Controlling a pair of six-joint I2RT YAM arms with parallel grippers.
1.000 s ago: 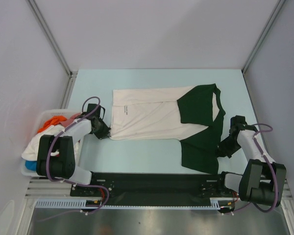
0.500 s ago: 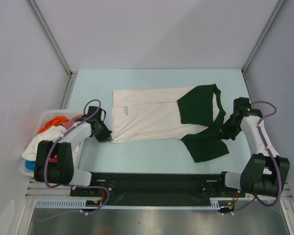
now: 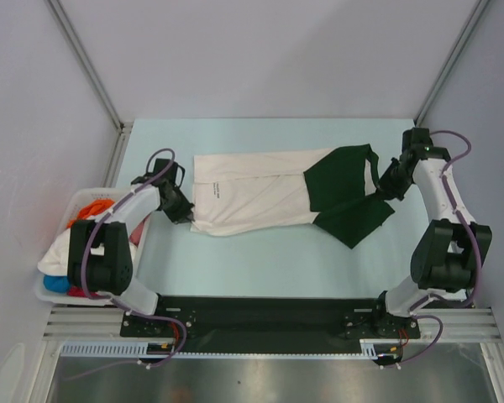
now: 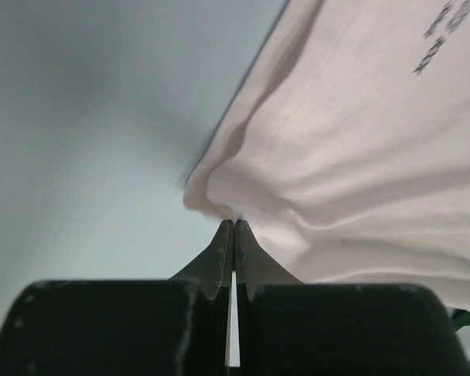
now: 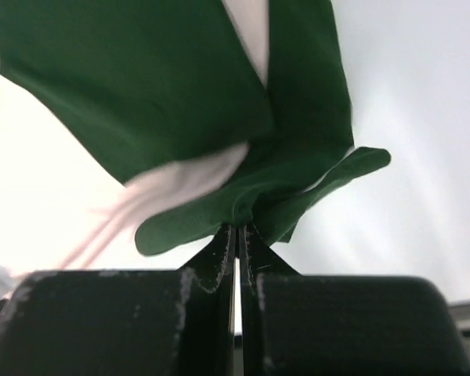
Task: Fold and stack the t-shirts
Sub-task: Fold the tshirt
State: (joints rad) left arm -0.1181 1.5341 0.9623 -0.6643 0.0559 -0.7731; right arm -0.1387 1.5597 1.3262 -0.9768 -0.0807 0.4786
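**A:** What does the right gripper [image 5: 236, 227] have?

**B:** Its fingers are pinched tight on a bunched fold of the green sleeve [image 5: 243, 196]. A second ago that gripper sat near the front edge of the table [image 3: 260, 264], with the sleeve spread out toward the arm bases. It has since swung up and toward the back, and the sleeve [image 3: 353, 220] has come in with it, now lying as a smaller flap against the shirt's body.

**A:** And the left gripper [image 4: 233, 225]?

**B:** Clamped too, on the near corner of the cream hem. In the overhead view it [image 3: 183, 214] has moved only slightly toward the back, and the corner has lifted with it.

**A:** Where is the t-shirt [image 3: 252, 195] overall?

**B:** In the middle of the table, lying crosswise, hem end to the left and collar end to the right. Its near edge now sits further from the arm bases than before.

**A:** What does that mean for the task?

**B:** I read it as a later fold under way, with the near side going over. It isn't laid down yet, nothing is stacked, and the other shirts [image 3: 97, 208] are heaped in the basket [image 3: 44, 290].
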